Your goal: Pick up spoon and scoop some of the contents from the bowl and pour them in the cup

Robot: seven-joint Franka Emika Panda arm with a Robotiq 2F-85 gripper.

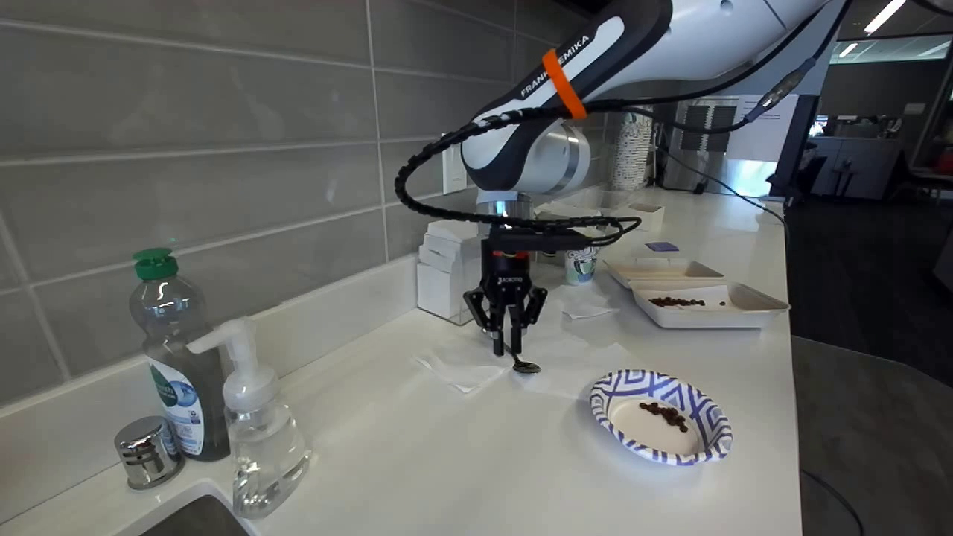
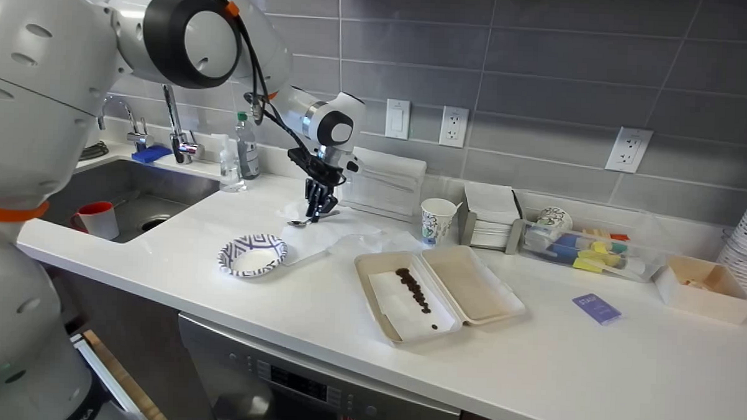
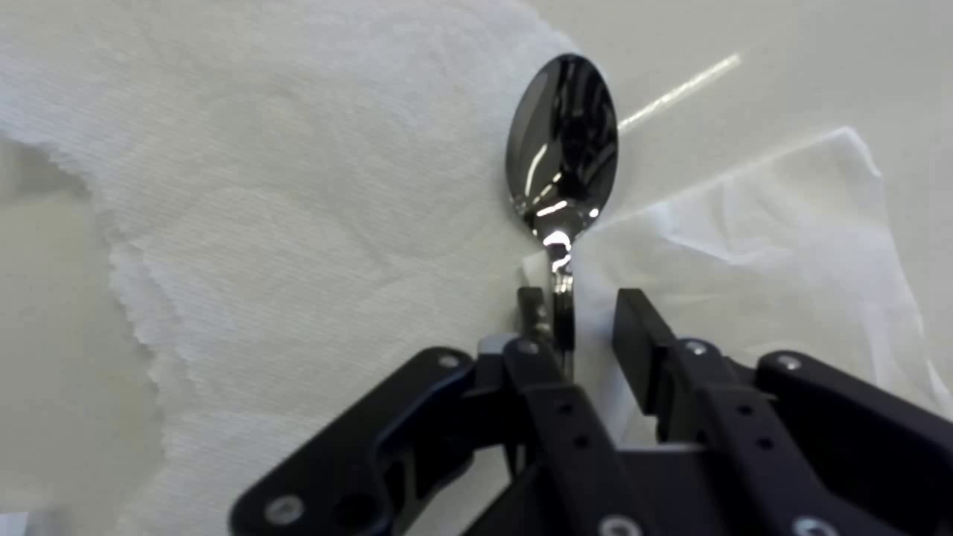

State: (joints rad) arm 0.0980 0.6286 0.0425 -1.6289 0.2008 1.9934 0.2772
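Grey metal spoon [image 3: 563, 197] lies across the edge of the paper towel [image 3: 313, 231]; we have its handle between the parted fingers of our hand [image 3: 583, 314], nearer one, and judge closing across that axis should grip it.

The pincer [image 2: 313, 218] was positioned at the spoon [image 2: 298, 223], over white paper [image 2: 330, 234] on the surface [image 2: 530, 358]; the patterned plate [image 2: 230, 251] lay nearby. The takeout container [image 2: 467, 281], hinged along its middle, stood open with dark bits [image 2: 413, 289] in one half. The cup [image 2: 436, 221] stood upright beside the napkin holder [image 2: 514, 238].
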